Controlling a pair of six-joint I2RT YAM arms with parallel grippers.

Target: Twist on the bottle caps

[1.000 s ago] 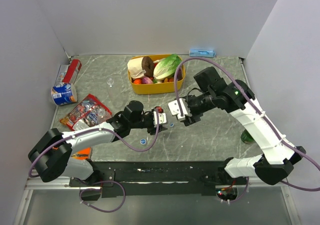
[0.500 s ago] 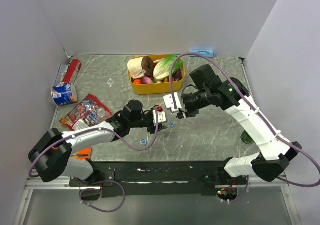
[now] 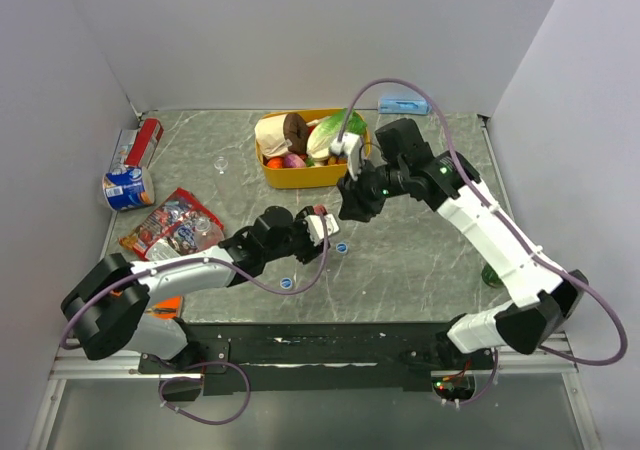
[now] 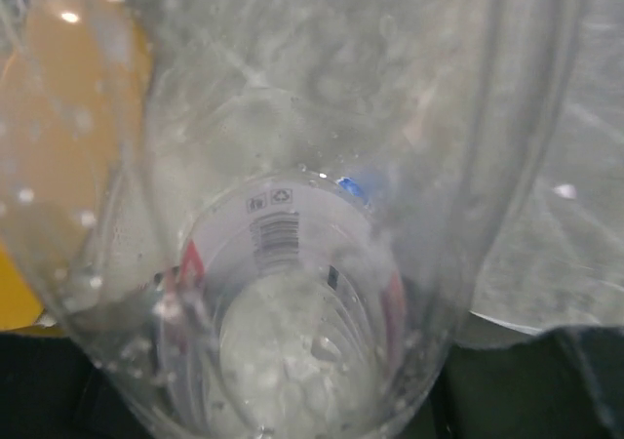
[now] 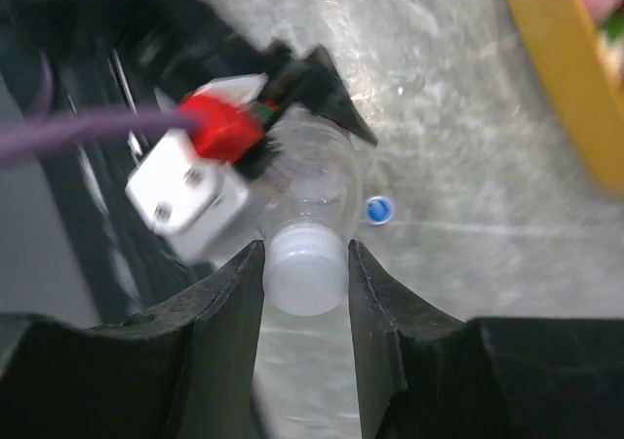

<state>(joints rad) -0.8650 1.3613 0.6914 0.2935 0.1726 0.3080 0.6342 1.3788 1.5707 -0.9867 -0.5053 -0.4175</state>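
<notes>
I see a clear bottle (image 5: 312,176) topped by a whitish cap (image 5: 305,275), on the near side of the yellow tub (image 3: 300,179). Two blue caps (image 3: 341,248) lie flat, even nearer me.

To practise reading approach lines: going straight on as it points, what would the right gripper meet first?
Probably the whitish round plastic cap gripped in its jaws, sitting on the clear plastic bottle.

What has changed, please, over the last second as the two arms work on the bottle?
The right pincer swung in toward the left arm, turned over and closed on the whitish cap sitting on the neck of the bottle. The left pincer kept its hold on the bottle, shifting only slightly. The loose blue cap on the table beside them and the yellow tub stayed put.
</notes>
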